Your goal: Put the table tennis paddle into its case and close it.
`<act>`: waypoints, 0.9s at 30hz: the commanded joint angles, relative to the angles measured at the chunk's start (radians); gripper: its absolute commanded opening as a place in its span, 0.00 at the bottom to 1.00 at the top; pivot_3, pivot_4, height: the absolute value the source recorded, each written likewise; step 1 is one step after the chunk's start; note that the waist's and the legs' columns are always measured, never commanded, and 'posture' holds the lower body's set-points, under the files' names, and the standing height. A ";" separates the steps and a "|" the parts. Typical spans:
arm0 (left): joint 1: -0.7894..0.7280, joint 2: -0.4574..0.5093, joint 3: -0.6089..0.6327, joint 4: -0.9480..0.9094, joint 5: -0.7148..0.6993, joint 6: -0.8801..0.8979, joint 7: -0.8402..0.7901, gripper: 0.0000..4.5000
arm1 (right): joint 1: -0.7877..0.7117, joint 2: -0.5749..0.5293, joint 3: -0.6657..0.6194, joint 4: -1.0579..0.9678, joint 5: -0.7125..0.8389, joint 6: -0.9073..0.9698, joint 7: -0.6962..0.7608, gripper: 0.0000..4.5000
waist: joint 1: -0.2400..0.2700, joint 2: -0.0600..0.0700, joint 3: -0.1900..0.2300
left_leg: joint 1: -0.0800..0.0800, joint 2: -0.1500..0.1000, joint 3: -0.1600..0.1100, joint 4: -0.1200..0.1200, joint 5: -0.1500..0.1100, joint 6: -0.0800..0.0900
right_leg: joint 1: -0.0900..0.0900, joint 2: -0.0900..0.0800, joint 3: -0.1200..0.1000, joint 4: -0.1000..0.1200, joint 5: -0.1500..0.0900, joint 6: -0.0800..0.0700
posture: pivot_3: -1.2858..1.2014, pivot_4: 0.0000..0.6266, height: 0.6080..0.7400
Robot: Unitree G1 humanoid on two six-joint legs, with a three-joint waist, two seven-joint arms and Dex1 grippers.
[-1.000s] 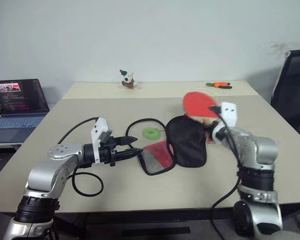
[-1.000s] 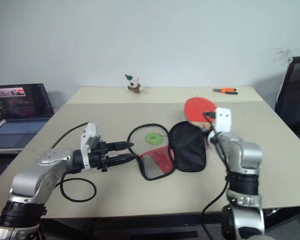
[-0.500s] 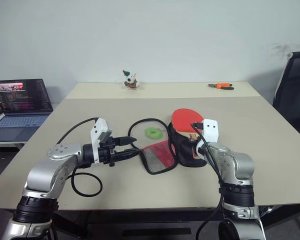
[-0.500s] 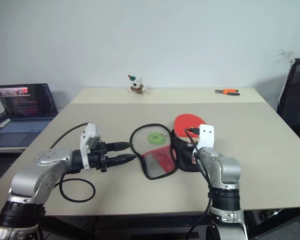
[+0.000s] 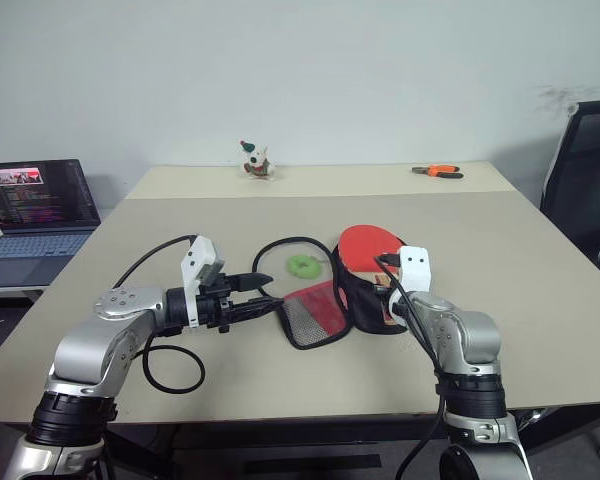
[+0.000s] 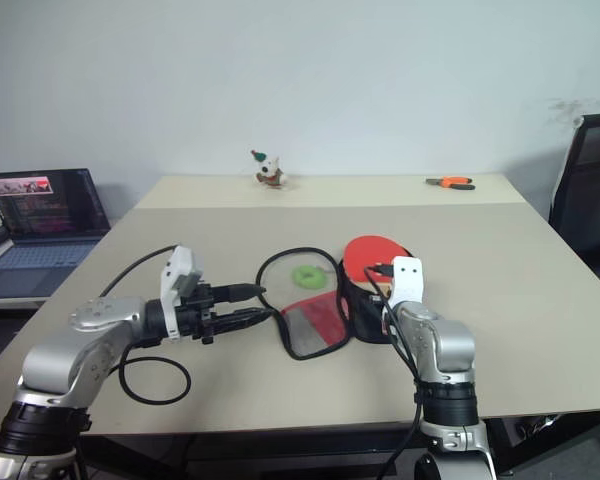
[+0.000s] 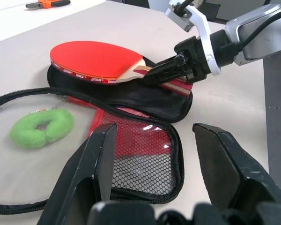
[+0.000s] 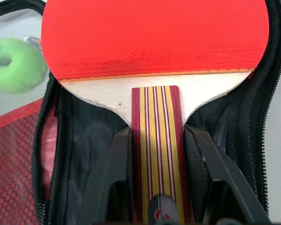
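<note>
- Right gripper [image 8: 152, 197]: closed on the striped wooden handle of the table tennis paddle [image 5: 368, 244], one finger [image 8: 119, 173] on each side of it. The red face reaches out ahead of the gripper, over the open case [image 5: 370, 295].
- Case: directly beneath and ahead of the right gripper. Its black half lies spread under the paddle; the red mesh flap [image 5: 315, 313] is folded out toward the left gripper. The zip is open all round.
- Left gripper [image 5: 258, 297]: fingers apart, holding nothing, level above the desk [image 5: 230, 240], tips just beside the edge of the mesh flap.
- Green ring tag [image 5: 302, 265]: beyond the red mesh, lying on the clear part of the flap.
- Step in hand, as judged: seating the paddle inside the black half.
- How to do it well: keep the blade flat, centre the round face within the zip outline, and lower the handle into the narrow end before letting go.
- Risk: the blade edge may catch on the zip.
- Farther out: orange pliers [image 5: 438, 171], a small figurine [image 5: 254, 159], a laptop [image 5: 32, 215].
</note>
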State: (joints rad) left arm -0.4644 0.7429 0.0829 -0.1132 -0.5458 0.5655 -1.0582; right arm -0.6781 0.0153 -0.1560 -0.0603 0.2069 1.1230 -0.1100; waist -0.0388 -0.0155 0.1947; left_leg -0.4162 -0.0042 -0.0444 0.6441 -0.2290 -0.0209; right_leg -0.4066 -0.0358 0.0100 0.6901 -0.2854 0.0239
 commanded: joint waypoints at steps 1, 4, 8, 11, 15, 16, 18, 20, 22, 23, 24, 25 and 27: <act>-0.009 0.013 0.014 -0.022 0.002 -0.014 0.000 0.63 | -0.007 -0.008 -0.003 -0.021 -0.011 -0.042 -0.001 0.24 | 0.000 0.000 0.000 | 0.000 0.000 0.000 0.000 0.000 0.000 | 0.000 0.000 0.000 0.000 0.000 0.000 | 0.52 0.24 1.00; -0.011 0.012 0.013 -0.020 0.004 -0.015 0.000 0.63 | -0.007 -0.003 -0.006 -0.012 -0.014 -0.044 -0.006 0.24 | 0.000 0.000 0.000 | 0.000 0.000 0.000 0.000 0.000 0.000 | 0.000 0.000 0.000 0.000 0.000 0.000 | 0.52 0.24 1.00; -0.009 0.011 0.013 -0.023 0.006 -0.015 0.003 0.63 | -0.007 0.018 -0.025 -0.010 -0.009 -0.055 -0.018 0.40 | 0.000 0.000 0.000 | 0.000 0.000 0.000 0.000 0.000 0.000 | 0.000 0.000 0.000 0.000 0.000 0.000 | 0.52 0.24 1.00; -0.005 0.012 0.015 -0.026 0.008 -0.014 0.005 0.63 | -0.006 0.028 -0.015 -0.034 -0.006 -0.052 -0.015 0.61 | 0.000 0.000 0.000 | 0.000 0.000 0.000 0.000 0.000 0.000 | 0.000 0.000 0.000 0.000 0.000 0.000 | 0.52 0.24 1.00; 0.000 0.012 0.018 -0.027 0.017 -0.014 0.016 0.63 | 0.004 0.003 0.022 -0.104 -0.011 -0.035 0.005 0.91 | 0.000 0.000 0.000 | 0.000 0.000 0.000 0.000 0.000 0.000 | 0.000 0.000 0.000 0.001 0.000 0.000 | 0.52 0.24 1.00; 0.003 0.012 0.019 -0.028 0.020 -0.014 0.020 0.63 | 0.006 -0.011 0.028 -0.133 -0.005 -0.026 0.021 0.98 | 0.000 0.000 0.000 | 0.000 0.000 0.000 0.000 0.000 0.000 | 0.000 0.000 0.000 0.001 0.000 0.000 | 0.52 0.24 1.00; 0.012 0.014 0.023 -0.029 0.025 -0.012 0.032 0.63 | 0.001 -0.037 0.024 -0.202 0.041 -0.008 0.079 0.99 | 0.000 0.000 0.000 | 0.000 0.000 0.000 0.000 0.000 0.000 | 0.000 0.000 0.000 0.000 0.000 0.000 | 0.52 0.24 1.00; 0.031 0.019 0.034 -0.017 0.040 -0.012 0.058 0.63 | -0.006 -0.143 0.048 -0.306 0.140 0.043 0.238 0.99 | 0.000 0.000 0.000 | 0.000 0.000 0.000 0.000 0.000 0.000 | 0.000 0.000 0.000 0.000 0.000 0.000 | 0.52 0.24 1.00; 0.047 0.022 0.035 0.009 0.071 -0.024 0.090 0.63 | -0.007 -0.267 0.074 -0.376 0.213 0.060 0.382 0.99 | 0.001 0.000 0.000 | 0.000 0.000 0.000 0.000 0.000 0.000 | 0.000 0.000 0.000 0.000 0.000 0.000 | 0.52 0.24 1.00; 0.050 0.022 0.030 0.029 0.092 -0.032 0.106 0.63 | -0.013 -0.315 0.068 -0.394 0.255 0.065 0.442 0.99 | 0.003 -0.001 0.000 | 0.000 0.000 0.000 0.000 0.000 0.000 | 0.000 0.000 0.000 -0.001 0.000 0.000 | 0.52 0.24 1.00; 0.051 0.022 0.025 0.047 0.108 -0.036 0.117 0.63 | -0.019 -0.347 0.056 -0.404 0.290 0.069 0.484 0.99 | 0.004 -0.001 0.000 | 0.000 0.000 -0.001 0.000 0.000 0.000 | 0.001 0.000 -0.001 -0.001 0.000 0.000 | 0.52 0.24 1.00; 0.050 0.021 0.017 0.071 0.128 -0.046 0.126 0.63 | -0.030 -0.381 0.037 -0.412 0.334 0.075 0.533 0.99 | 0.003 -0.001 0.000 | 0.001 0.000 -0.001 0.000 0.000 0.000 | 0.001 0.000 -0.001 -0.001 0.000 0.000 | 0.52 0.24 1.00; 0.039 0.017 -0.001 0.121 0.160 -0.060 0.133 0.54 | -0.048 -0.449 -0.022 -0.418 0.450 0.126 0.638 1.00 | 0.003 -0.001 0.000 | 0.001 0.001 -0.001 0.000 0.000 0.000 | 0.001 0.001 -0.001 0.000 0.000 0.000 | 0.52 0.24 1.00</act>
State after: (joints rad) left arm -0.4091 0.7500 0.0769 -0.0133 -0.4103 0.5326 -0.9332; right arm -0.6928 -0.4033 -0.1237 -0.4331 0.5652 1.2237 0.4460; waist -0.0360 -0.0162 0.1943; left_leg -0.4149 -0.0034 -0.0453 0.6445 -0.2291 -0.0205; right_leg -0.4056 -0.0352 0.0090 0.6904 -0.2855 0.0239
